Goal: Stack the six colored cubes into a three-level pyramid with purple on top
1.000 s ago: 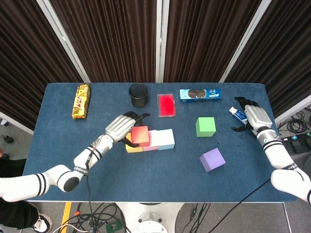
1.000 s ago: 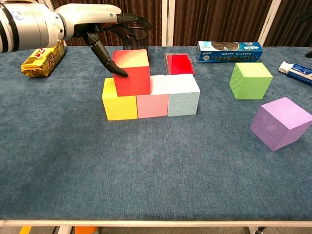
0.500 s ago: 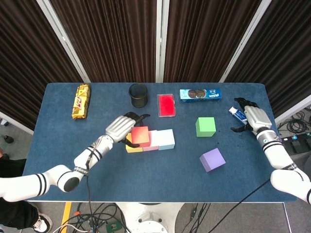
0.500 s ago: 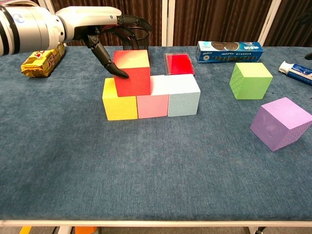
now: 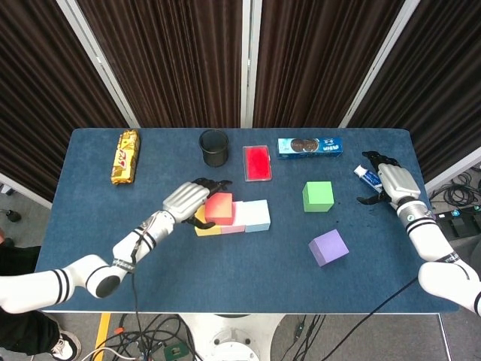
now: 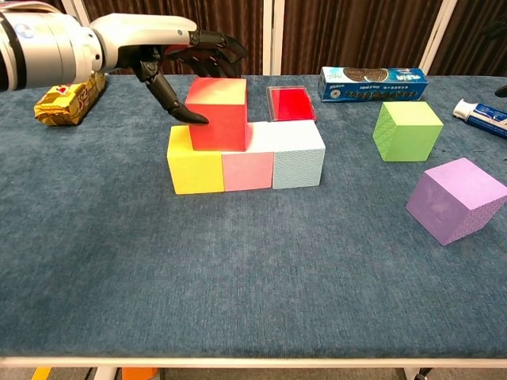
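Now the left hand [image 6: 170,51] is letting go of the red cube [image 6: 217,113], on the yellow cube [image 6: 194,165] and pink cube [image 6: 247,169]. Best to let go straight up. Right hand [image 5: 388,183] idles, fingers spread, near the table [image 5: 90,226] edge, empty.
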`<state>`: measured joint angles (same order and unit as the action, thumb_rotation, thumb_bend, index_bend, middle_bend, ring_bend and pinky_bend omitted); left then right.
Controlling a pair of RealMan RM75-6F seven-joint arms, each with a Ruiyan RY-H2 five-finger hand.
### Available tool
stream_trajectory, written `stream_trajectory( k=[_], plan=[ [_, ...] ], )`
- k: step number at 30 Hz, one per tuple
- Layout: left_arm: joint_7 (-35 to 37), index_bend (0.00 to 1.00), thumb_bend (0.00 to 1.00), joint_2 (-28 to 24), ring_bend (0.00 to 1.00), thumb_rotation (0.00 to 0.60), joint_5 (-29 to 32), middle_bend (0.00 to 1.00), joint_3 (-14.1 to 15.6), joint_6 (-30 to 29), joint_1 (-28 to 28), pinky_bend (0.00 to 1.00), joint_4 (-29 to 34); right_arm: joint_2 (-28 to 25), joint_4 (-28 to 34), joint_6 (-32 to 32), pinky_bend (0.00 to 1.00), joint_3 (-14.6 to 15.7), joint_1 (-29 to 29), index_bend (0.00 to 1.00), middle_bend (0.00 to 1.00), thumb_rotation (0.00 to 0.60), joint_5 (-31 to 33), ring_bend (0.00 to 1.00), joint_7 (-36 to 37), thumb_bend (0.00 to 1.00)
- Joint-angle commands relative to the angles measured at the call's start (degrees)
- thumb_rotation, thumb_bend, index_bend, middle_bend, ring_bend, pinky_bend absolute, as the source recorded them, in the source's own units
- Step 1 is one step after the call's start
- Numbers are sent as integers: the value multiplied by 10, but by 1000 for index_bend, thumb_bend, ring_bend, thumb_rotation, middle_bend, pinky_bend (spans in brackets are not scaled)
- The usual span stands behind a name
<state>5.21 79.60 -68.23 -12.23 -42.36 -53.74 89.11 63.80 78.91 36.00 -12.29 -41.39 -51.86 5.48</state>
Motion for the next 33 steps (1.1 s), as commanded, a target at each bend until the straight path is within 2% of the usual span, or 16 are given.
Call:
stream_trajectory(
  k=[1,5,11,17,23,28,33],
  plan=[
    [6,74,198,-10,110,600,0,129,3,12,-1,164,9,0,0,0,0,0,0,0,0,600,0,0,0,75],
    [11,65,177,-39,83,600,4,72,10,34,-1,165,32,-3,5,-2,0,-3,0,0,0,600,-6,0,6,72],
    [-14,56,162,-94,52,600,30,50,23,16,22,165,70,-9,17,-4,0,-9,-3,0,0,600,-21,0,14,66],
    [-55,56,163,-141,32,600,42,51,54,-77,91,165,83,-21,38,-36,0,0,-17,0,0,600,-32,0,3,22],
    [-52,56,162,-128,26,600,23,61,76,-220,189,156,34,7,12,-83,0,17,-52,0,0,600,-37,0,-20,5],
    [-22,56,162,-116,26,600,8,67,83,-276,241,153,-7,48,-26,-105,0,28,-85,0,0,600,-44,0,-43,1],
    [10,56,162,-109,26,600,7,68,81,-298,275,152,-32,97,-68,-105,0,41,-110,0,28,600,-40,0,-72,9]
  ],
)
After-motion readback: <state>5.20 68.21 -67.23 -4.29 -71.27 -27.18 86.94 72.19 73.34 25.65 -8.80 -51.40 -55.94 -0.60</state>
